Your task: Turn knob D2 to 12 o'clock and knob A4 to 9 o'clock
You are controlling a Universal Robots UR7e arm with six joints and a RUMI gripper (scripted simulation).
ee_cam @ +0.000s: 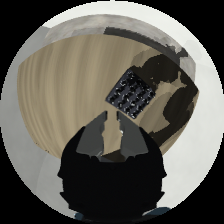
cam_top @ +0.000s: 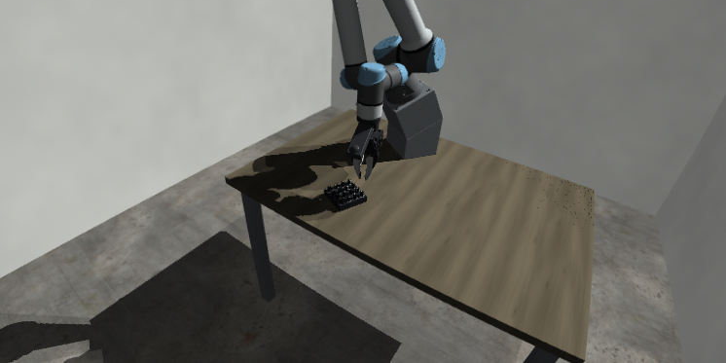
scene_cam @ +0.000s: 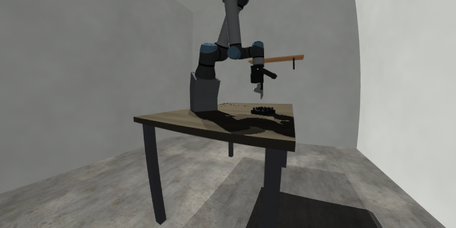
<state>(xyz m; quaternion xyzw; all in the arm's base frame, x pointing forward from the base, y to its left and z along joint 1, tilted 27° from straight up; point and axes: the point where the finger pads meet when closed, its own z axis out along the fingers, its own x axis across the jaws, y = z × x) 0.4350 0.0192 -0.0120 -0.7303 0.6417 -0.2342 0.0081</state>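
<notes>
The gripper's fingertips stand slightly apart near the knob box.

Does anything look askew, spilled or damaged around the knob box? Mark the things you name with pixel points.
Nothing stands out: the knob box [cam_top: 345, 196] [scene_cam: 263, 110] [ee_cam: 131, 94] sits flat on the table [cam_top: 456, 238] [scene_cam: 178, 122] [ee_cam: 65, 95], with no spill visible. Individual knobs are too small to check for damage.
</notes>
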